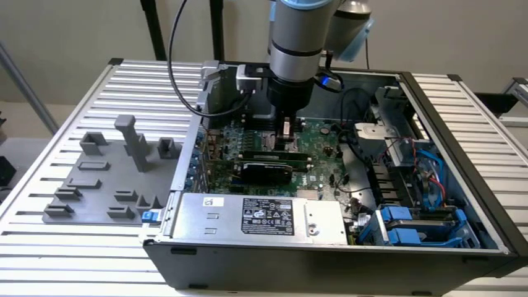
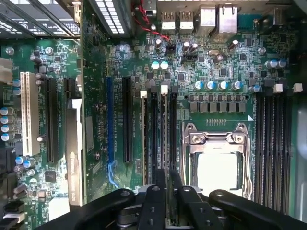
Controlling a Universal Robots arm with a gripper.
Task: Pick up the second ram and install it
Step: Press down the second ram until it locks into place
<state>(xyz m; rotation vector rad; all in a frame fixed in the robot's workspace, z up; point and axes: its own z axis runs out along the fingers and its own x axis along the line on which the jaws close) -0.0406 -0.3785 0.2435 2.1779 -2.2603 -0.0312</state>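
Note:
My gripper (image 1: 286, 141) hangs straight down inside the open computer case, just above the green motherboard (image 1: 318, 139). In the wrist view its two black fingers (image 2: 159, 187) stand close together around a thin greenish strip seen edge-on, the second ram (image 2: 169, 211). The gripper (image 2: 168, 184) is lined up along the bank of memory slots (image 2: 158, 129) with white and black end latches, beside the silver processor socket (image 2: 216, 167). The stick's lower edge and how near it is to a slot are hidden by the fingers.
A black expansion card (image 1: 268, 167) crosses the board just in front of the gripper. A silver power supply (image 1: 256, 213) sits at the case front, with cables and blue drive bays (image 1: 412, 226) on the exterior view's right. Grey fixture blocks (image 1: 107, 179) stand on the slatted table outside the case.

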